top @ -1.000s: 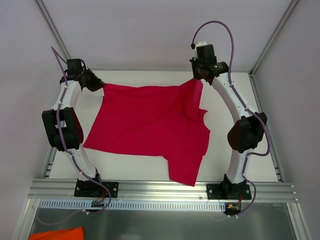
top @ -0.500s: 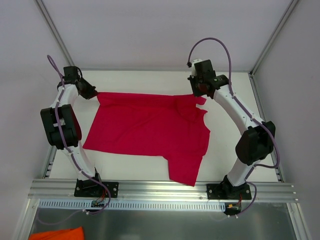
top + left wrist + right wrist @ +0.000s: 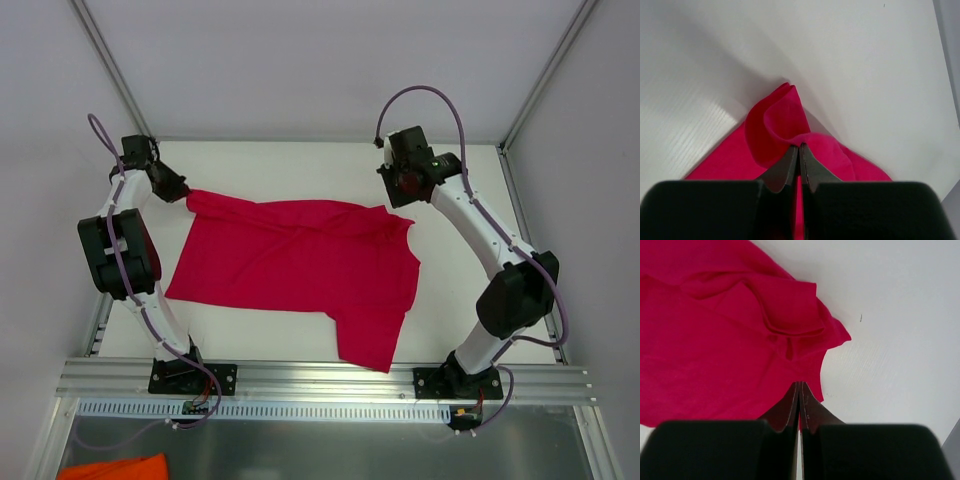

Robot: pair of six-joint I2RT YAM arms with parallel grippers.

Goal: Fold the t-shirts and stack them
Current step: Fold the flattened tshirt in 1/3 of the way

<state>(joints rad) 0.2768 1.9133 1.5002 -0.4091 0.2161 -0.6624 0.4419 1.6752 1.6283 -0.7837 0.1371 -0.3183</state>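
Observation:
A crimson-red t-shirt [image 3: 300, 265] lies spread on the white table [image 3: 480, 190], one sleeve reaching toward the near edge. My left gripper [image 3: 184, 194] is shut on its far left corner, low over the table. In the left wrist view the fabric [image 3: 775, 120] curls up and over the closed tips of the left gripper [image 3: 799, 146]. At the far right corner my right gripper [image 3: 400, 206] is also shut, but empty above the shirt. The right wrist view shows the cloth [image 3: 715, 330] rumpled ahead of the right gripper [image 3: 799, 383], with nothing between the jaws.
An aluminium rail [image 3: 320, 378] runs along the table's near edge by the arm bases. An orange cloth [image 3: 112, 468] lies below it at the bottom left. Frame posts [image 3: 110, 60] and white walls close in the back and sides.
Both grippers have come down and toward the near side with the shirt's far edge. The edge that hung raised now lies low, rumpled along the back of the shirt.

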